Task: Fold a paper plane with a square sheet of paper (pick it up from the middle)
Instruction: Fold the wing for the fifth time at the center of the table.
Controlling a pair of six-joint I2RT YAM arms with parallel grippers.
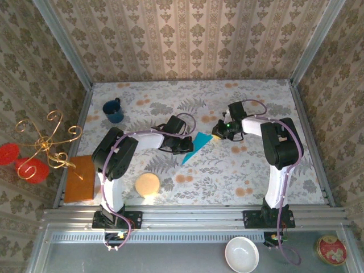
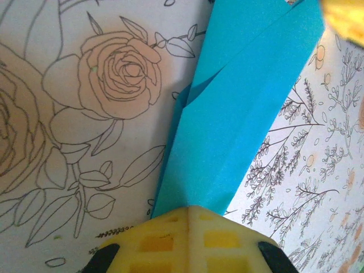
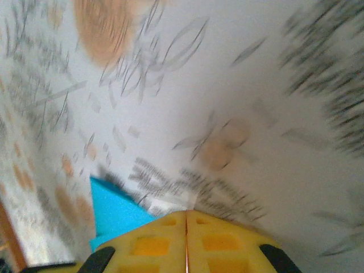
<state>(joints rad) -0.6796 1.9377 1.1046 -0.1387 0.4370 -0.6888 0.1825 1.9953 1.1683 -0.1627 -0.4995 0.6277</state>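
Observation:
The turquoise-blue square sheet of paper [image 1: 198, 145] lies on the floral tablecloth at mid-table, folded into a narrow pointed shape with layered flaps. My left gripper [image 1: 185, 147] is at its left edge. In the left wrist view the yellow fingertips [image 2: 190, 209] are shut tight over the near end of the paper [image 2: 239, 114], which looks flat on the cloth. My right gripper [image 1: 219, 133] is just off the paper's upper right corner. The right wrist view is blurred: its fingers [image 3: 186, 213] are slightly open with nothing between them, and a corner of the paper [image 3: 116, 213] lies to their left.
A dark blue mug [image 1: 114, 111] stands at the back left. A round tan disc [image 1: 147, 183] and an orange-brown board [image 1: 79, 177] lie at the front left. A gold wire stand [image 1: 48, 145] is off the left edge. A white bowl [image 1: 242, 254] sits below the front rail.

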